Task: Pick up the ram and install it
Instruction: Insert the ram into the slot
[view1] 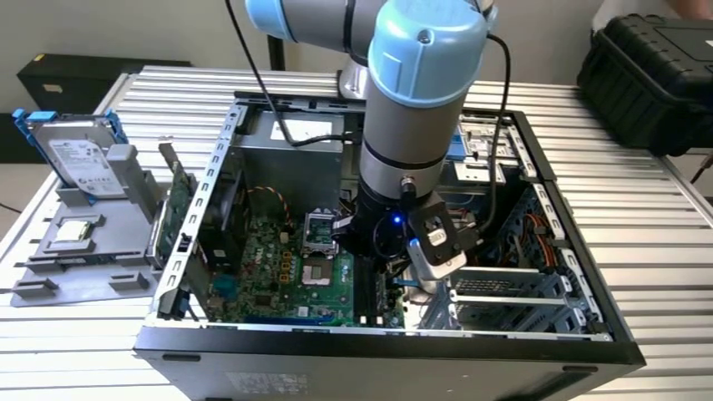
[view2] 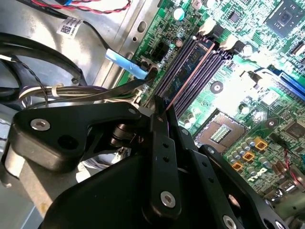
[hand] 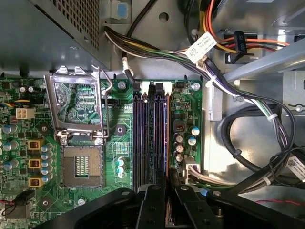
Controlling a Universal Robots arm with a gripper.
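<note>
The ram is a long dark stick with black chips, standing on edge along one of the memory slots of the green motherboard. In the second wrist view the ram shows a copper-coloured edge running away from the fingers. My gripper is low inside the open computer case, with its black fingers pressed together on the near end of the stick. Whether the stick is fully seated I cannot tell. In the exterior view the gripper is mostly hidden behind the wrist.
An open processor socket lies beside the slots. Bundled cables crowd the other side. Outside the case, a hard drive and a green expansion card stand on a grey holder. A black box sits at the exterior view's right.
</note>
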